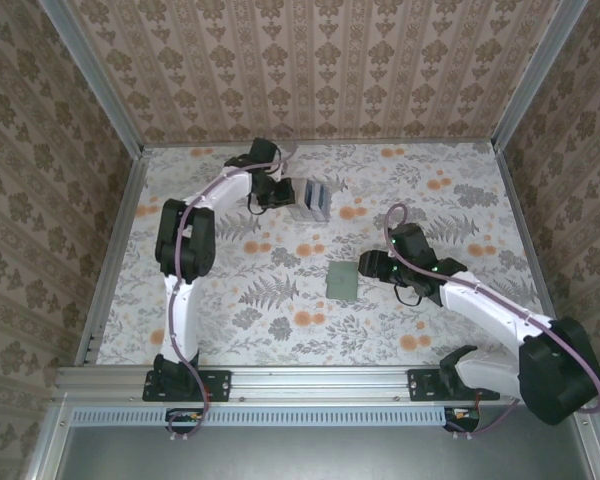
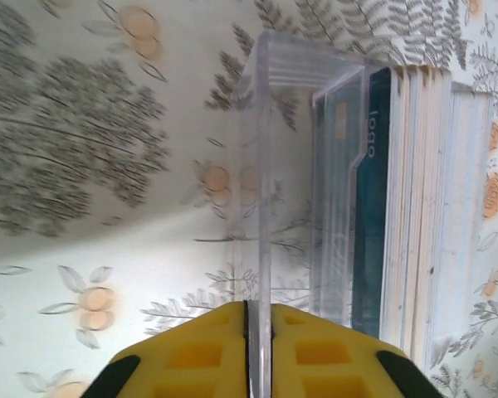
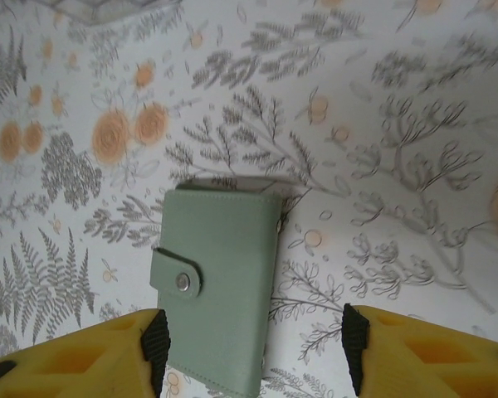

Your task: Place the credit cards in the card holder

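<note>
Near the table's [image 1: 280, 240] far edge, the cards [image 2: 372, 207] stand in the clear stand [image 1: 308, 200], whose left wall the left gripper [image 2: 257, 332] pinches. Mid-table, the wallet [image 3: 220, 282] lies snapped closed below and left of the right gripper's [image 3: 256, 340] spread fingers. No card is loaded yet.

One piece of lettering can be read, in the left wrist view. White letters run sideways along the dark teal credit card [image 2: 371, 240], which stands in the clear slotted stand [image 2: 266, 99] toward two o'clock of the frame. They look like "logo", though the third letter is unclear.
</note>
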### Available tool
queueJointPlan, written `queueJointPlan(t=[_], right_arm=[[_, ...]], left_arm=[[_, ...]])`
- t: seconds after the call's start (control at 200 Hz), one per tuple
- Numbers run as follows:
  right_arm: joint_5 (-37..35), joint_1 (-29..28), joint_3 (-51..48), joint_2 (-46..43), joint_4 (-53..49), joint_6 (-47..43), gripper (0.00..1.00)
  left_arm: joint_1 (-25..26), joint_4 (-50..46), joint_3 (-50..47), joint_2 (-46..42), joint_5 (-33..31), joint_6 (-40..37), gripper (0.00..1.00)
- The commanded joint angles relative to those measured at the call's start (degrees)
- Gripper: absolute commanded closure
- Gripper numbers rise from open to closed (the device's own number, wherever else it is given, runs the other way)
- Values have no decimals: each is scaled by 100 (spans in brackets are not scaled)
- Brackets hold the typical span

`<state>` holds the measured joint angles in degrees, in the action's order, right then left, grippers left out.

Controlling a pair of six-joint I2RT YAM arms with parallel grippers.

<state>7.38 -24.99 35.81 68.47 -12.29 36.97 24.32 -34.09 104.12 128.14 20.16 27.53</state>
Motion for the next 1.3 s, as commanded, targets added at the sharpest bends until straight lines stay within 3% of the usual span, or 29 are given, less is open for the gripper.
queueJointPlan(t=[0.0,0.15,0.295,0.415,0.595,0.795,0.87,0.955,1.075,1.125,1.295], right_arm=[[649,3,-149,288,440,192,40],[1248,3,-20,938,684,181,45],[1746,-24,143,1654,889,327,51],[1662,-111,91,1818,977,381,54],[1730,-129,49,1947,1005,383,57],[2113,-134,22,2373,1658,263,77],[2197,-129,-325,2239,2557,293,86],[2316,-131,-552,2019,3187,96,88],[2370,-226,-498,1365,2696,-1049,89],[2222,-283,-460,1167,2459,-1478,91],[2262,-457,-412,149,2625,-2016,96]], left_arm=[[99,171,-188,-190,150,518,77],[144,192,-144,-360,375,559,63],[152,130,-288,-751,506,493,59],[137,149,-683,-1380,411,399,56],[119,446,-1944,-2469,284,481,53],[138,579,-2967,-3256,537,350,52],[145,898,-3348,-3449,941,335,52],[325,1228,-3717,-3681,1320,155,52],[469,1394,-3894,-3978,1628,-45,51],[485,1415,-3892,-4105,2034,-129,51],[599,953,-3838,-4674,2781,-1047,50]])
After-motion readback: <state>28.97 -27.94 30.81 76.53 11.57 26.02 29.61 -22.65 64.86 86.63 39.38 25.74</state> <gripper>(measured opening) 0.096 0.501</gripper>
